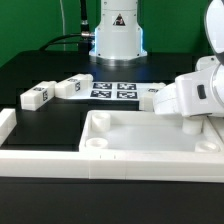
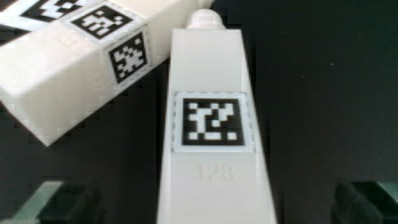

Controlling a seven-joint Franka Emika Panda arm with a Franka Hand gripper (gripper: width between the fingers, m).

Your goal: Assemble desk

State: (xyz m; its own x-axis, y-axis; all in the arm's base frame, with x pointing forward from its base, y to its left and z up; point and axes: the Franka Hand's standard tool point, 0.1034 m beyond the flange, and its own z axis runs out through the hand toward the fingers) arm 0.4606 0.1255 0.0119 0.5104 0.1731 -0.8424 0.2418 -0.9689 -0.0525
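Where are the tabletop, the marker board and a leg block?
tabletop [image 1: 135, 137], exterior view, bare black surface.
marker board [image 1: 113, 90], exterior view, printed face.
leg block [image 2: 214, 125], wrist view, its tag.

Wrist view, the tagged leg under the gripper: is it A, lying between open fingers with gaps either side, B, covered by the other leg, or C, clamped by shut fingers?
A: the leg lies between the open gripper's fingertips, with dark gaps on both sides.

Tight one flank, clear the other
A second leg block [image 2: 80, 65] crowds the leg block [image 2: 214, 115] between the spread fingers [image 2: 50, 205], perhaps touching; bare table [image 2: 329, 110] lies free opposite.
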